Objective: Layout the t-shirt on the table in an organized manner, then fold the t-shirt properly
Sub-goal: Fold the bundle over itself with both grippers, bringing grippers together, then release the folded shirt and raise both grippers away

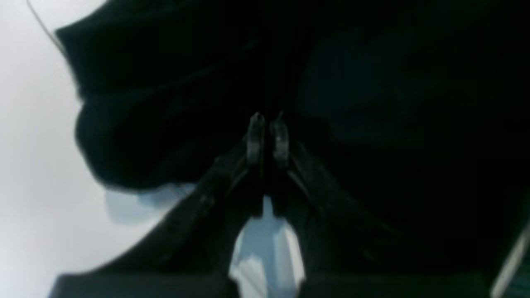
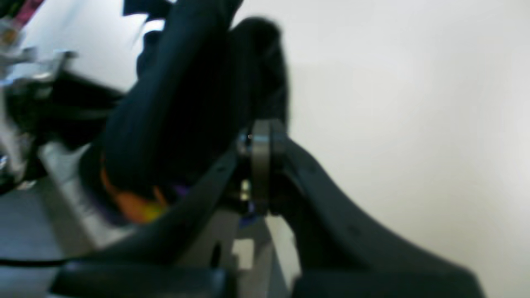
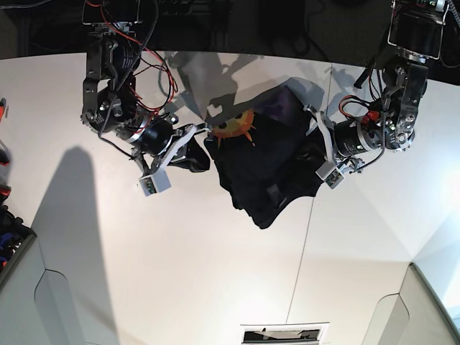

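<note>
The black t-shirt (image 3: 259,165) hangs bunched between my two grippers above the white table (image 3: 215,273). Its orange print (image 3: 237,126) faces up near the collar, with a purple patch (image 3: 285,103) behind it. In the base view my right gripper (image 3: 207,136) is shut on the t-shirt's left end beside the print. My left gripper (image 3: 310,144) is shut on the right end. In the left wrist view the left gripper (image 1: 267,124) pinches dark t-shirt fabric (image 1: 165,103). In the right wrist view the right gripper (image 2: 262,134) clamps a fold of the t-shirt (image 2: 182,103), with the orange print (image 2: 132,205) below.
A thin dark seam (image 3: 302,251) runs across the table. Grey bins sit at the lower left (image 3: 14,287) and lower right (image 3: 431,302) corners. A dark slot (image 3: 284,334) lies at the near edge. Coloured items (image 3: 3,194) lie at the left edge.
</note>
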Robot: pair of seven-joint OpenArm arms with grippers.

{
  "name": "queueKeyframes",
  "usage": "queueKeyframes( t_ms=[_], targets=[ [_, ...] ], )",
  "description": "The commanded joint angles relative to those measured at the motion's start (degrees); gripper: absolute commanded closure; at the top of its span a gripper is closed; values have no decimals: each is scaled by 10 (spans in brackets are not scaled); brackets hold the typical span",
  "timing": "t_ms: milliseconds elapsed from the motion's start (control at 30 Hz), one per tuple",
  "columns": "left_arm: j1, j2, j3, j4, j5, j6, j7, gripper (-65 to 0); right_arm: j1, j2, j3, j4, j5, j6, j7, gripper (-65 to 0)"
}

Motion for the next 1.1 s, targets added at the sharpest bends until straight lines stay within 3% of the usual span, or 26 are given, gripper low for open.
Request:
queueKeyframes(
  t_ms=[0, 233, 400, 600, 833, 1067],
  targets=[
    [-14, 1, -2, -3, 14, 2, -5, -26, 0, 0, -13, 9, 20, 6, 11, 0],
    [-70, 22, -1, -10, 24, 2, -16, -26, -41, -15, -98, 10, 22, 6, 13, 0],
    [-103, 19, -1, -10, 18, 2, 6, -26, -47, -29, -106, 19, 1, 6, 13, 0],
    [-104, -22, -13, 36, -95, 2, 63, -26, -47, -27, -78, 75, -34, 6, -8, 0],
    [-39, -71, -113, 154, -208, 2, 149, -26, -56, 34, -44, 135, -30, 1, -44, 0],
    [141, -92, -267, 228, -311, 2, 211, -25, -167, 129, -15, 212, 16, 2, -49, 0]
  ],
)
